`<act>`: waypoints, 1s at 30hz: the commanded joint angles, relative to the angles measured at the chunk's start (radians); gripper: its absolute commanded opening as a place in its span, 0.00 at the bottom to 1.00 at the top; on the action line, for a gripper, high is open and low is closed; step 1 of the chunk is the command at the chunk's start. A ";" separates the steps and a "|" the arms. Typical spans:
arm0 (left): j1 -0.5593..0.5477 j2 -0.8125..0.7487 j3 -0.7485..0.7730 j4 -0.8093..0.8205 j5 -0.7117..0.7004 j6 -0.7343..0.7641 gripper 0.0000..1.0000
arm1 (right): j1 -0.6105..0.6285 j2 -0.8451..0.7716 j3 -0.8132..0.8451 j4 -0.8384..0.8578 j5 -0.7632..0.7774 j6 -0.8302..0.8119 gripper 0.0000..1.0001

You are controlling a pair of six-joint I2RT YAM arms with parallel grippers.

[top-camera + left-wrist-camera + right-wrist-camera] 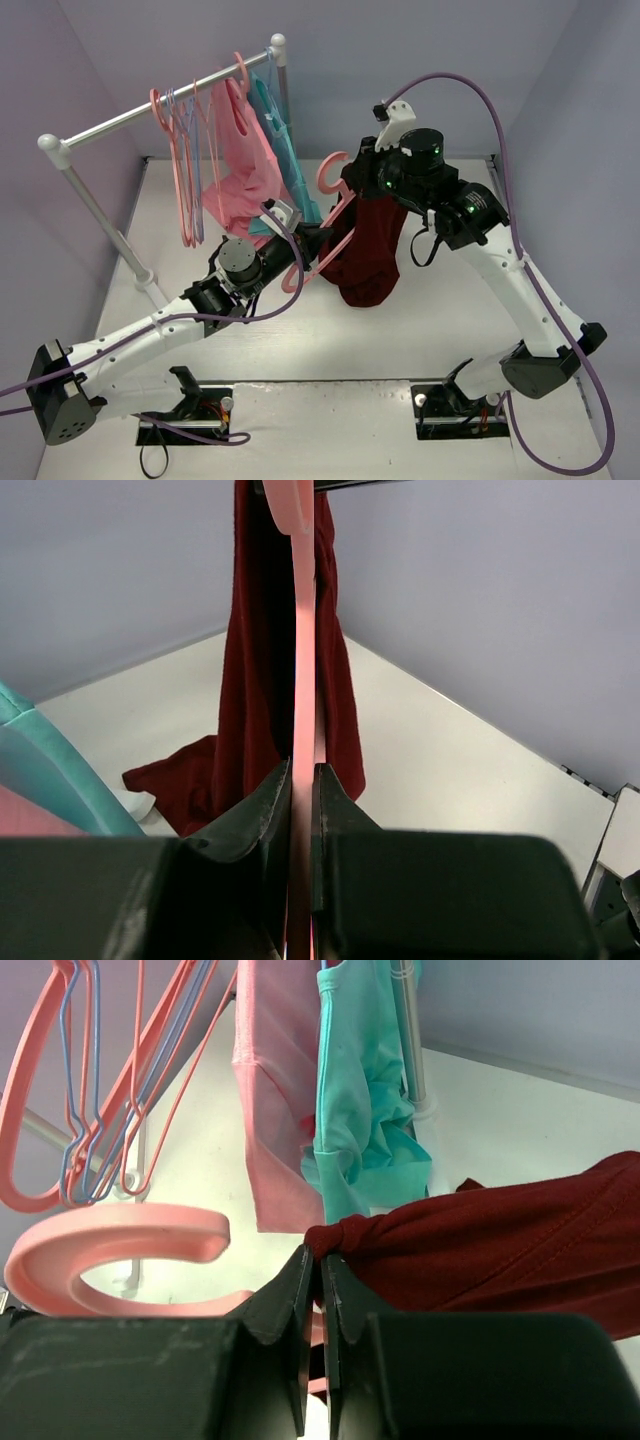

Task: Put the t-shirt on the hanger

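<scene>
The dark maroon t-shirt (372, 245) hangs bunched in mid-air above the table, its lower end resting on the surface. The salmon-pink hanger (322, 262) runs up through it, its hook (331, 172) sticking out at the top. My left gripper (312, 238) is shut on the hanger's arm (303, 660), which stands edge-on between the jaws, with the t-shirt (262, 680) draped behind. My right gripper (362, 170) is shut on a bunched fold of the t-shirt (480, 1250) beside the hanger's hook (110, 1235).
A white clothes rail (160, 105) stands at the back left, carrying a pink garment (240, 150), a teal garment (272, 120) and several empty thin hangers (185, 160). The rail's base foot (148, 275) sits on the white table. Grey walls close the sides.
</scene>
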 commanded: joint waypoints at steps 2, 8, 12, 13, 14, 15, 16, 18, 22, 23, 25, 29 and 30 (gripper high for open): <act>-0.004 -0.012 0.046 0.146 0.038 -0.008 0.00 | 0.008 0.011 0.056 0.092 -0.048 0.000 0.10; 0.000 -0.030 0.022 0.157 0.087 -0.043 0.00 | 0.007 0.012 0.010 0.090 -0.046 -0.058 0.18; 0.002 -0.050 -0.033 0.188 0.082 -0.084 0.00 | -0.001 0.017 -0.003 0.089 -0.033 -0.099 0.21; 0.007 -0.054 -0.039 0.192 0.081 -0.089 0.00 | -0.008 0.015 -0.001 0.088 -0.029 -0.116 0.22; 0.010 -0.057 -0.044 0.193 0.080 -0.091 0.00 | -0.016 0.013 0.002 0.087 -0.022 -0.131 0.23; 0.011 -0.059 -0.048 0.193 0.081 -0.091 0.00 | -0.030 0.010 0.008 0.085 -0.017 -0.149 0.25; 0.012 -0.063 -0.051 0.193 0.082 -0.091 0.00 | -0.048 0.005 0.014 0.083 -0.017 -0.172 0.27; 0.016 -0.069 -0.058 0.193 0.081 -0.091 0.00 | -0.103 -0.006 0.036 0.063 -0.040 -0.231 0.33; 0.032 -0.084 -0.072 0.193 0.097 -0.095 0.00 | -0.204 -0.053 0.040 0.025 -0.092 -0.459 0.52; 0.038 -0.086 -0.073 0.191 0.099 -0.095 0.00 | -0.205 -0.070 0.036 0.019 -0.107 -0.474 0.54; 0.053 -0.094 -0.072 0.187 0.123 -0.096 0.00 | -0.205 -0.115 -0.017 0.008 -0.150 -0.631 0.58; 0.103 -0.093 -0.041 0.166 0.211 -0.107 0.00 | -0.205 -0.185 -0.104 -0.009 -0.162 -0.829 0.69; 0.120 -0.088 -0.024 0.151 0.233 -0.107 0.00 | -0.205 -0.198 -0.109 -0.014 -0.175 -0.855 0.69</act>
